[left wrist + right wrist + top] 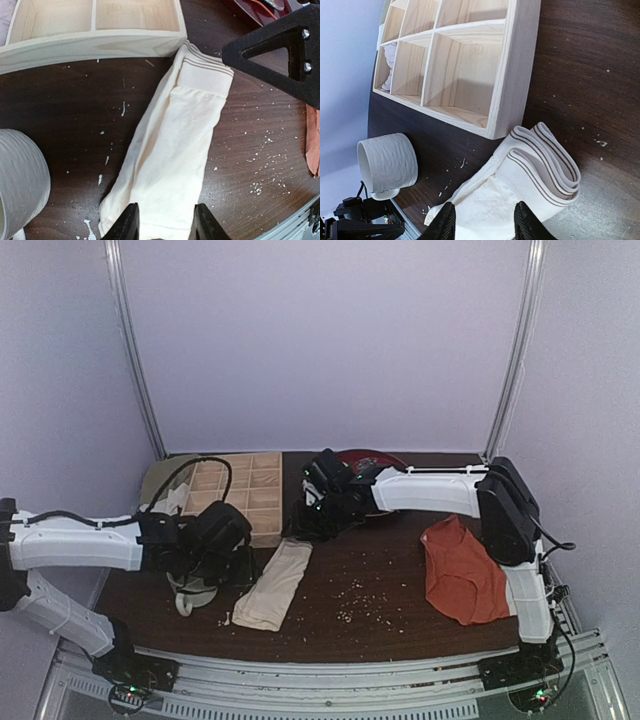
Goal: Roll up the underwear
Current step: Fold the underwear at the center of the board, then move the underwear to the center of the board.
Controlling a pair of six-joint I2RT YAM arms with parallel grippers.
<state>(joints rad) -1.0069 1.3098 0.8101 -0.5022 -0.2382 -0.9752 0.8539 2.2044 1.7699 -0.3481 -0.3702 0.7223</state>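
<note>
— Lying in a long folded strip, the underwear (275, 585) had its waistband right at the corner of the wooden tray (245, 495); mug (20, 180) to its left, orange-red garment (462, 575) well right.
— And the left gripper (167, 225) and right gripper (485, 222) both hung spread wide over it, clamping nothing.

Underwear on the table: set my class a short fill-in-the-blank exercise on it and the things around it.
1. The underwear lies folded flat, not yet ____.
2. The tray beside its waistband is made of ____.
3. The ribbed mug is coloured ____.
4. The left gripper above the underwear is ____.
Missing words: rolled; wood; white; open.
</note>
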